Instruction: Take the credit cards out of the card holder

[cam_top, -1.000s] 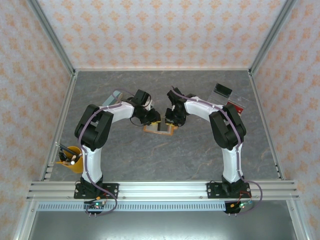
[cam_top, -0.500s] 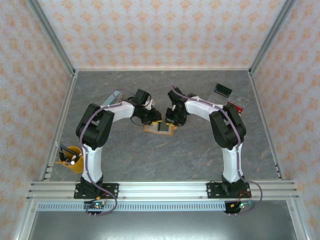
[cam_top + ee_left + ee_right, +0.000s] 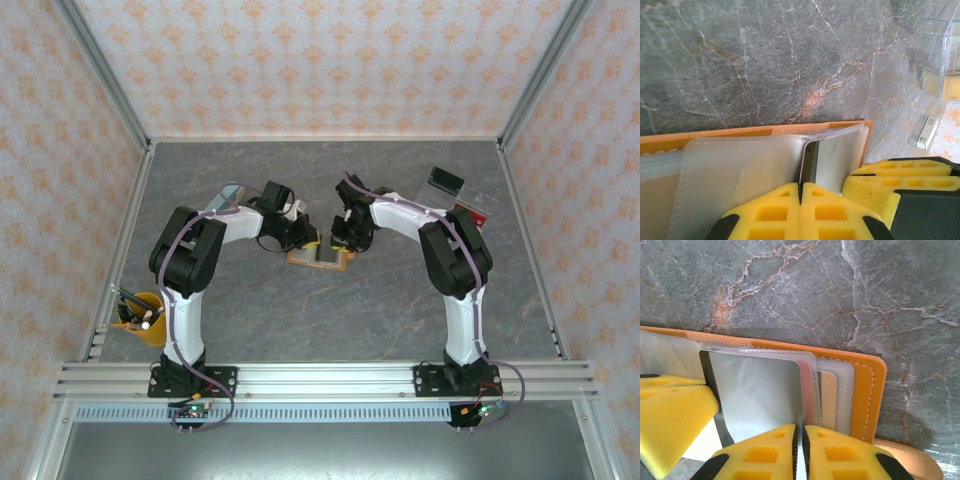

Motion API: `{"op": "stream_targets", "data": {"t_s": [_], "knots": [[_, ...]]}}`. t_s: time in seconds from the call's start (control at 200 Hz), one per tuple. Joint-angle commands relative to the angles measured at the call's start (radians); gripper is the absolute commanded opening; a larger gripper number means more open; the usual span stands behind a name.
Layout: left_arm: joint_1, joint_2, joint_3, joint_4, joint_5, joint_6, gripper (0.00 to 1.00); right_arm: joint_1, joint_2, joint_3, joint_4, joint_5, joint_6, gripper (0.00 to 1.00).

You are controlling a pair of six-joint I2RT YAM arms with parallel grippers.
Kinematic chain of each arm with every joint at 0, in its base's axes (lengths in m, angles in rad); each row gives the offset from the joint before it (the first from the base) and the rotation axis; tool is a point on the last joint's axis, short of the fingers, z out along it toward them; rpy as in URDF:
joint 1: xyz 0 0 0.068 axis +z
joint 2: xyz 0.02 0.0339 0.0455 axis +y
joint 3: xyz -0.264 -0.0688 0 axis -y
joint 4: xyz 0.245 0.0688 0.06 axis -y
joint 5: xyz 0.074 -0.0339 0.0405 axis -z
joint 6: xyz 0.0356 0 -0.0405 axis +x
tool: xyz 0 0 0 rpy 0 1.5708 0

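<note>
The orange card holder (image 3: 320, 257) lies open mid-table, its greyish pockets (image 3: 840, 390) fanned out. A pinkish card (image 3: 808, 390) and a beige one (image 3: 827, 395) sit in pockets. A glossy grey card-sized sheet (image 3: 760, 390) stands up from the holder; I cannot tell whether it is a card or a pocket leaf. My left gripper (image 3: 801, 192) is shut on one edge of this sheet (image 3: 835, 155). The right gripper (image 3: 799, 437) is part open around its opposite edge. Both grippers meet over the holder, left (image 3: 303, 240) and right (image 3: 341, 240).
A clear plastic tray (image 3: 472, 205) with a black block (image 3: 445, 181) and something red sits at the back right. A pale-blue box (image 3: 226, 196) lies behind the left arm. An orange cup of pens (image 3: 141, 316) stands at the near left.
The left wrist has shifted slightly left and back. The right arm and the holder have hardly moved.
</note>
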Motion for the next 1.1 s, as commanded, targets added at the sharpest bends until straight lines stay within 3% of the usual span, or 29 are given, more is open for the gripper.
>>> {"op": "stream_targets", "data": {"t_s": [0.0,0.465,0.971,1.096], "knots": [[0.019,-0.015,-0.023,-0.018,-0.030,0.041,0.00,-0.005,0.071,-0.040,-0.026,0.069,-0.017,0.14],[0.064,-0.114,-0.043,-0.133,-0.085,0.127,0.00,-0.023,-0.015,-0.041,0.033,0.017,-0.030,0.19],[0.099,-0.256,-0.055,-0.161,-0.032,0.110,0.00,-0.038,-0.204,-0.094,0.231,-0.155,0.043,0.56],[0.099,-0.289,-0.077,-0.091,0.018,0.046,0.00,-0.056,-0.238,-0.152,0.347,-0.239,0.086,0.72]]}}
